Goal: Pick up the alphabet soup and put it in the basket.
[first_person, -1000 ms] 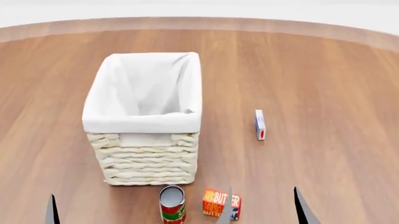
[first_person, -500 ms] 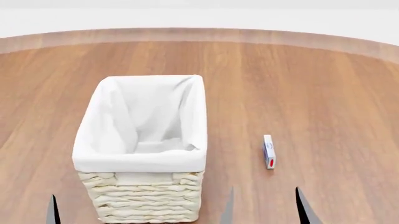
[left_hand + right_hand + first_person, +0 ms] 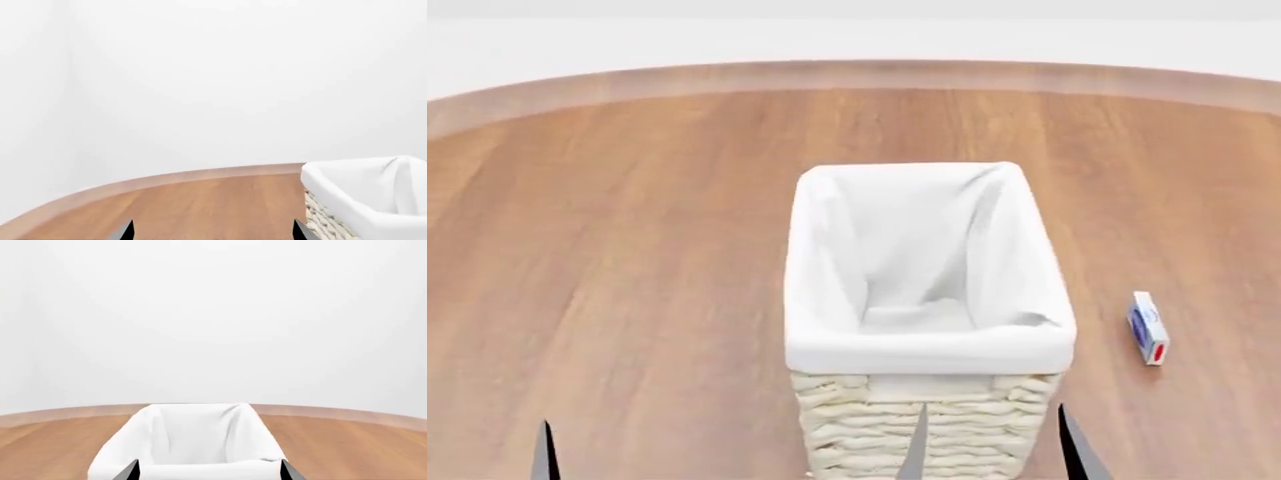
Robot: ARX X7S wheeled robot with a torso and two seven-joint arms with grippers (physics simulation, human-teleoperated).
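- alphabet soup is out of every current view; a second ago a can and a butter box sat near the front of the basket (image 3: 928, 300), now both are off the lower edge of the head view, so I can't place the soup from this moment
- head view has panned: basket was left of centre half a second ago, now sits right of centre; the small white-blue-red box (image 3: 1148, 328) has slid toward the right edge
- my read: camera is looking away from the cans, so the soup has to come back into frame before any grasp
- head view alone shows the small box and the basket's woven front
- right pincer (image 3: 210, 470) looks straight along the basket, fingertips spread wide, nothing between them
- left pincer (image 3: 213, 231) sees only a basket corner and bare worktop (image 3: 200, 210); tips also wide apart, empty
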